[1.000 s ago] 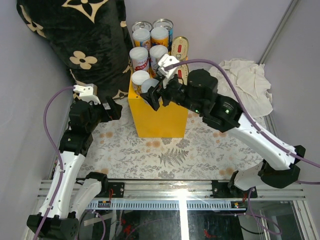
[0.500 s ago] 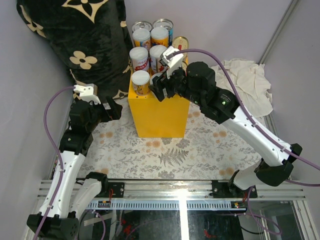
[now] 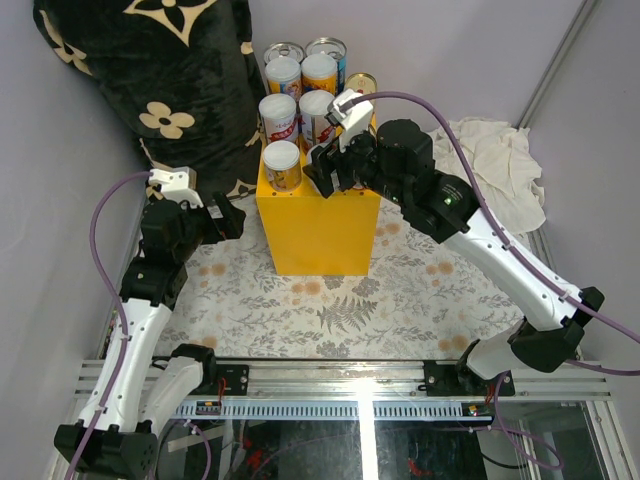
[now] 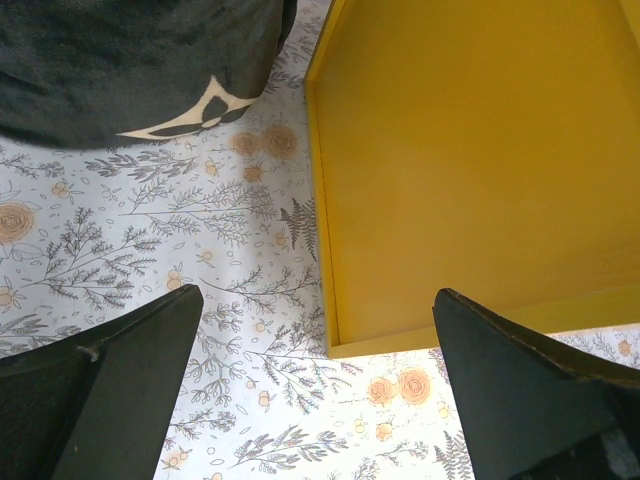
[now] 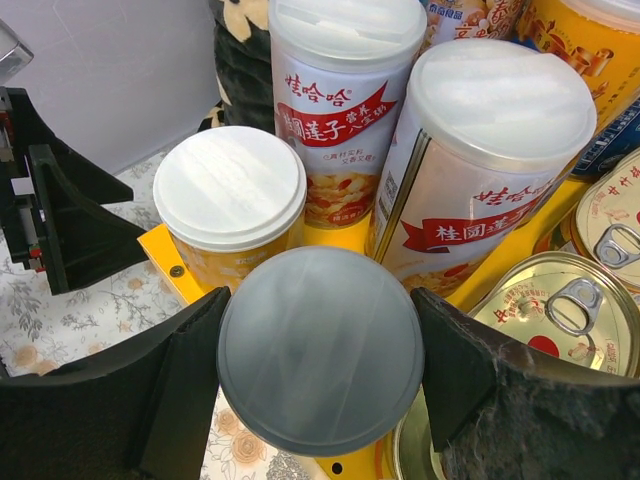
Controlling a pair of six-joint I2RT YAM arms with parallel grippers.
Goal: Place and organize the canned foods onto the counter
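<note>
The yellow counter [image 3: 318, 235] stands on the floral mat, with several canned foods on its top. My right gripper [image 3: 335, 170] is shut on a grey-white-lidded can [image 5: 320, 348] at the top's near edge; its fingers [image 5: 190, 380] press both sides of the lid. Whether this can rests on the top I cannot tell. Beside it stand a small white-lidded can [image 5: 230, 190], two tall red-banner cans [image 5: 490, 140] and gold ring-pull tins [image 5: 560, 310]. My left gripper [image 3: 225, 218] hangs open left of the counter [image 4: 470, 170], nothing between its fingers [image 4: 130, 370].
A black cushion with cream flower motifs [image 3: 150, 80] leans at the back left, a little clear of the counter's left side. A crumpled white cloth [image 3: 495, 160] lies at the right. The floral mat [image 3: 330, 300] spreads in front. Walls close in on both sides.
My right gripper has carried its can a little rightward and farther back over the counter's top, beside the other cans. The left arm has not moved.
</note>
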